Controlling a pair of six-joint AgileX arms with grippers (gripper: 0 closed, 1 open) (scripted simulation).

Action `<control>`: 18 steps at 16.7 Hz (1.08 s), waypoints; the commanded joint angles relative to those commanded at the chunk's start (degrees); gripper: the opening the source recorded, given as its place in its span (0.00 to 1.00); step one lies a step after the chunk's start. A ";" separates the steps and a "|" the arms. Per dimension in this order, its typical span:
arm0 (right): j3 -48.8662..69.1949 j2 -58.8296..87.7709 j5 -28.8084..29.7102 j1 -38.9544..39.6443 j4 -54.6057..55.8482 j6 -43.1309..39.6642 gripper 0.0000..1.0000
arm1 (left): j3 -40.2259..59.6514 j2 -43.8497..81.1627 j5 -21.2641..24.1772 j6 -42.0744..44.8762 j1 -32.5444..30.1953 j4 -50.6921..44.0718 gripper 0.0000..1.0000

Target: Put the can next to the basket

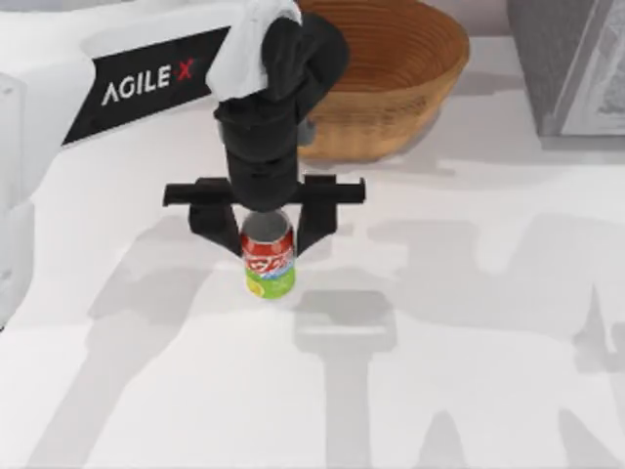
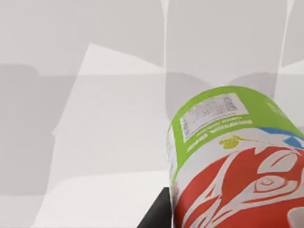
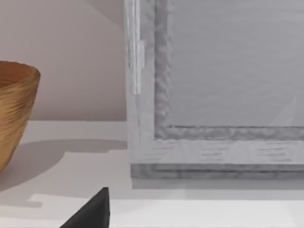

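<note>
While the left gripper [image 1: 266, 227] reaches down from above, its two black fingers [image 1: 217, 227] sit on either side of the can [image 1: 269, 256], clamped against its upper part near the silver top. This small drink can stands upright on the white table [image 1: 469, 322], left of the table's middle in the top view, with a red upper band carrying white lettering too small to read, a blue stripe and a lime-green bottom. Capitals reading "AGILE X", white with a red X, run along a black panel on the left arm [image 1: 146, 83], which stretches in from the table's left side. Behind the gripper, toward the far edge of the table, sits the basket [image 1: 400, 68], a large round woven wicker bowl in tan-brown with ribbed rings inside; can and basket are apart, with bare table between them. A grey framed box [image 1: 571, 63] stands at the far right corner. From the left wrist view the can [image 2: 237, 161] looms close, showing a white printed label patch on the green band whose small text cannot be read, and white swirling shapes on the red. From the right wrist view the basket's [image 3: 14, 109] side shows beside the grey box [image 3: 213, 95], and a black fingertip [image 3: 92, 211] of the right gripper pokes into view; whether that pincer is apart or together cannot be told.
</note>
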 joint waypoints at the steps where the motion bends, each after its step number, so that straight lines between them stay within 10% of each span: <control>1: 0.00 0.00 0.00 0.00 0.00 0.00 1.00 | -0.15 -0.01 -0.05 -0.02 -0.03 0.35 0.00; 4: 0.00 0.00 0.00 0.00 0.00 0.00 1.00 | -0.17 -0.02 -0.06 -0.03 -0.04 0.43 0.00; 18: 0.00 0.00 0.00 0.00 0.00 0.00 1.00 | -0.17 -0.02 -0.06 -0.03 -0.04 0.43 1.00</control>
